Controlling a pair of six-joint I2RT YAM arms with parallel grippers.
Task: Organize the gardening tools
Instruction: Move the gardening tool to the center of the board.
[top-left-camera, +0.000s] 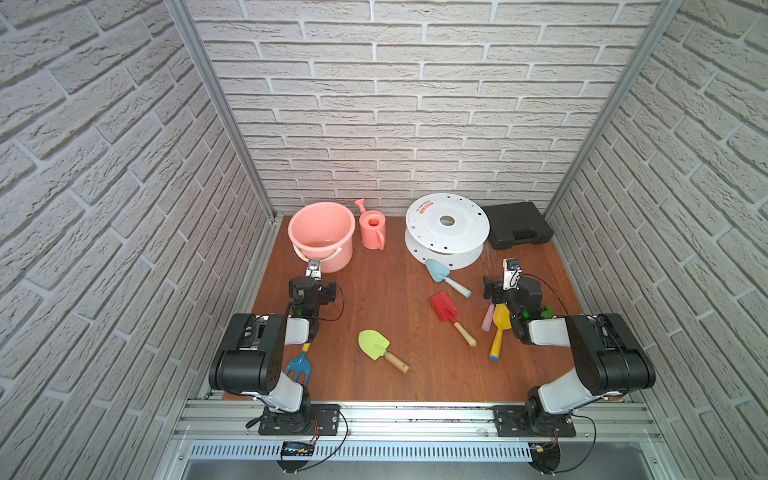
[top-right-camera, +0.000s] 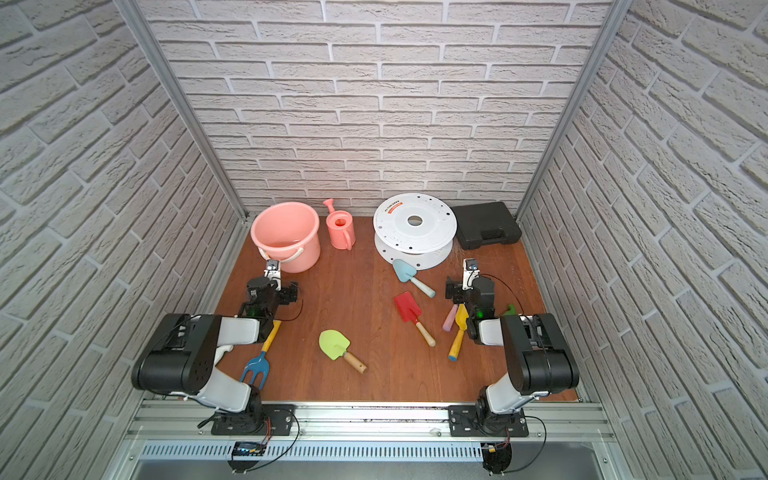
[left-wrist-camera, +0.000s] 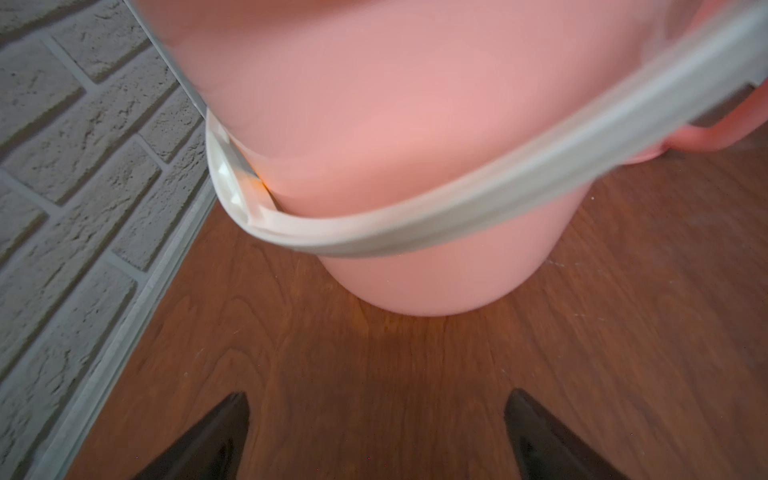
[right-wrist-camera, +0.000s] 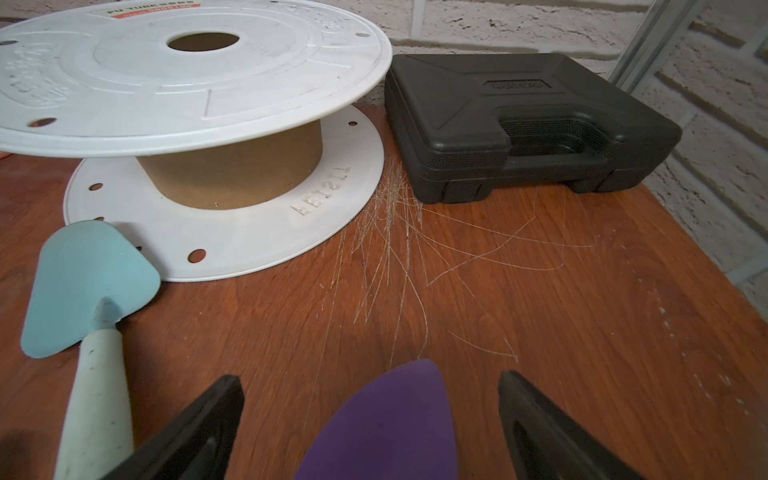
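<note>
The counter (top-left-camera: 399, 291) carried everything, and the white spool (top-left-camera: 465, 226) at its back serves as the mark for every place. Farthest left of the spool and nearest the robot lay the blue fork (top-left-camera: 298, 370), its yellow handle running under the left arm. The left gripper (left-wrist-camera: 378, 399) stood with its jaws spread wide and nothing between them, well left of the spool, facing the wall of the pink bucket (top-left-camera: 336, 259). The pink watering can (top-left-camera: 372, 230) stood between bucket and spool. The lime-green trowel (top-left-camera: 374, 344) lay left of the spool and well toward the robot, apart from the others. The pale teal trowel (top-left-camera: 437, 271) lay just in front of the spool, its blade tip at the lower flange. The red spade (top-left-camera: 443, 306) lay further toward the robot, near the teal handle. Right of the red spade and well in front of the spool, the purple trowel (right-wrist-camera: 399, 424) and the yellow trowel (top-left-camera: 501, 318) lay side by side, partly under the right arm. The right gripper (right-wrist-camera: 370, 378) hung open above the purple blade tip; contact could not be told. The black case (top-left-camera: 517, 224) sat just right of the spool
</note>
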